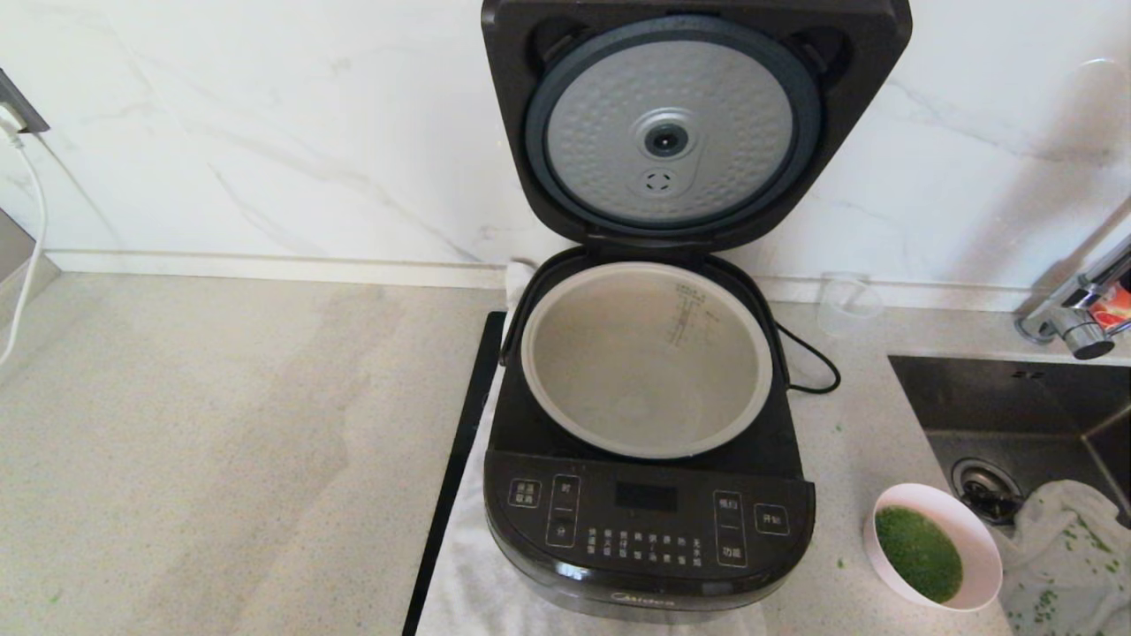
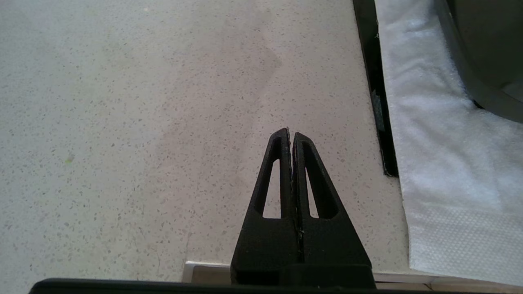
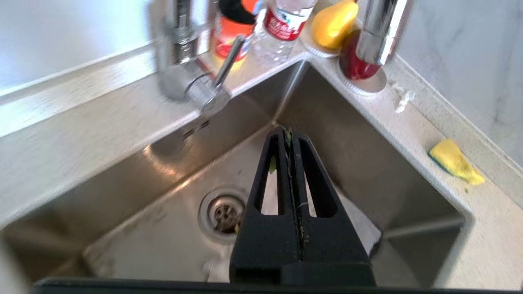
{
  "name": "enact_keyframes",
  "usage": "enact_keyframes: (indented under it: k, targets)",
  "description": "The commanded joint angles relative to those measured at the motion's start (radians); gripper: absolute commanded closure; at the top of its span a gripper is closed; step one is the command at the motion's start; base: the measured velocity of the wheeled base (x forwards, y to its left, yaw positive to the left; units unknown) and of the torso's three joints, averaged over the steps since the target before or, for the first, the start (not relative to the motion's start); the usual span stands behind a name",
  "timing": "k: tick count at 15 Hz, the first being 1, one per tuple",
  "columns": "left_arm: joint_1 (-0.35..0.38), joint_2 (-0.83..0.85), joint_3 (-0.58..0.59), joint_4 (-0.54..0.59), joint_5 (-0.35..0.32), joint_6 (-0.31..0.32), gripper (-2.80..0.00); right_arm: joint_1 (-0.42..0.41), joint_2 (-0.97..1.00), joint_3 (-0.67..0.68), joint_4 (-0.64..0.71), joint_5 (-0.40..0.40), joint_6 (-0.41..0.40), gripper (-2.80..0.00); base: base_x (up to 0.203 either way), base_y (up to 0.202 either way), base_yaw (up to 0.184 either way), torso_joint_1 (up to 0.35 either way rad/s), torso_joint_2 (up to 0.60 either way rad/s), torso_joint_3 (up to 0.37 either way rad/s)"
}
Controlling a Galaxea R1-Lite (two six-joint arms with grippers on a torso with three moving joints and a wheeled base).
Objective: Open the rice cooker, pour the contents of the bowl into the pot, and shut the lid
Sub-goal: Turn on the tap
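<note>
The black rice cooker (image 1: 649, 521) stands mid-counter with its lid (image 1: 671, 132) raised upright, dimpled silver plate facing me. Its pale grey pot (image 1: 645, 362) looks empty inside. The small white bowl (image 1: 937, 546), pink inside, sits to the cooker's right by the sink, holding chopped green bits (image 1: 919, 552). Neither arm shows in the head view. My left gripper (image 2: 291, 132) is shut with nothing in it, above bare counter left of the cooker. My right gripper (image 3: 289, 132) is shut over the sink, small green flecks stuck between its fingers.
A steel sink (image 1: 1016, 415) with drain (image 3: 224, 213) and tap (image 3: 192, 77) lies right of the bowl, a white cloth (image 1: 1069, 556) inside it. Bottles and a yellow sponge (image 3: 455, 161) sit around the sink. A clear cup (image 1: 848, 305) stands by the wall. White towel (image 2: 449, 155) under the cooker.
</note>
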Motion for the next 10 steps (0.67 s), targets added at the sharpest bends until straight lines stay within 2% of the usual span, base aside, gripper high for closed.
enact_keyframes:
  k: [1,5,10]
  targets:
    - [0.0,-0.001,0.0,0.0,0.0,0.0,0.0,-0.026,0.121,-0.054,-0.014,-0.006,-0.001,0.0,0.0,0.0,0.0,0.0,0.0,0.0]
    - [0.0,-0.001,0.0,0.0,0.0,0.0,0.0,-0.041,0.228,-0.136,-0.024,-0.009,0.007,0.0,0.0,0.0,0.0,0.0,0.0,0.0]
    - [0.0,-0.001,0.0,0.0,0.0,0.0,0.0,-0.039,0.357,-0.219,-0.156,-0.046,-0.039,0.0,0.0,0.0,0.0,0.0,0.0,0.0]
